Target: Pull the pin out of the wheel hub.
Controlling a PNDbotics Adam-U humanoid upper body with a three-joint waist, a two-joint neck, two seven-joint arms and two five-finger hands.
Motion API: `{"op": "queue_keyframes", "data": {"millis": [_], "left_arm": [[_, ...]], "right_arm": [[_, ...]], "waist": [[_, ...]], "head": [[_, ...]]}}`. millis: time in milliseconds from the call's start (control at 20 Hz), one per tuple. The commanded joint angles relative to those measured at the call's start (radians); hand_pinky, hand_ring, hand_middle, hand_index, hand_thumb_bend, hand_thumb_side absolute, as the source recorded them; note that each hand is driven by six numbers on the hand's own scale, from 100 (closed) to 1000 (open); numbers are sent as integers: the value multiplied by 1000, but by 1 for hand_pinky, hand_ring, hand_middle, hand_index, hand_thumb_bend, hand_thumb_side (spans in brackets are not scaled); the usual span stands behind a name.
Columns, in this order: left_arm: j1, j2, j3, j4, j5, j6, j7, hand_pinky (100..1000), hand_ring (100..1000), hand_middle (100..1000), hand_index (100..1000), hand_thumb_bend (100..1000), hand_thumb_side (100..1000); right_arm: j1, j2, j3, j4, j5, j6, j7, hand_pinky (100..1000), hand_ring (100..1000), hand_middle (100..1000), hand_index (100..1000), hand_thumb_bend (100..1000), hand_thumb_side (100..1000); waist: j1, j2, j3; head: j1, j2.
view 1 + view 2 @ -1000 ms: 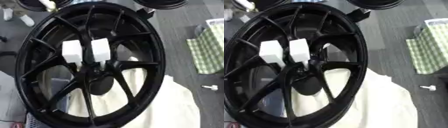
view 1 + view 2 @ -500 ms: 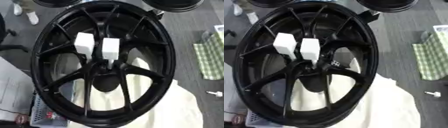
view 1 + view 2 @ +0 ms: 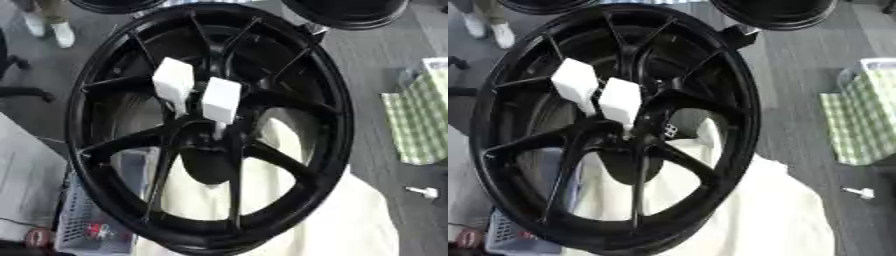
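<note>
Robot body: not visible in either eye view. Neither arm nor either robot hand enters from any side or corner, so there are no colours, shapes, cables, screws or markings to log for this moment.
</note>
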Motion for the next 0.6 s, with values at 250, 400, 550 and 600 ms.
{"op": "queue_keyframes", "data": {"millis": [250,400,550,600], "left_arm": [[24,52,51,23,-59,59,-35,917,893,837,915,531,756],[25,49,57,22,-83,78,11,894,873,818,889,466,719],[21,42,67,15,-60,93,71,844,796,732,814,249,613],[18,37,73,8,-32,101,112,834,768,698,795,180,619]], "right_arm": [[-4,-19,-18,-16,4,1,-10,667,677,556,709,100,544],[-2,-19,-21,-16,5,0,-14,666,677,557,709,100,542],[-2,-19,-21,-17,6,1,-16,665,677,558,708,100,538],[-3,-20,-21,-17,6,1,-16,665,677,558,708,100,536]], "waist": [[3,-32,2],[4,-34,2],[5,-37,2],[4,-38,2]], "head": [[-1,-12],[0,-10],[0,-9],[-1,-9]]}}
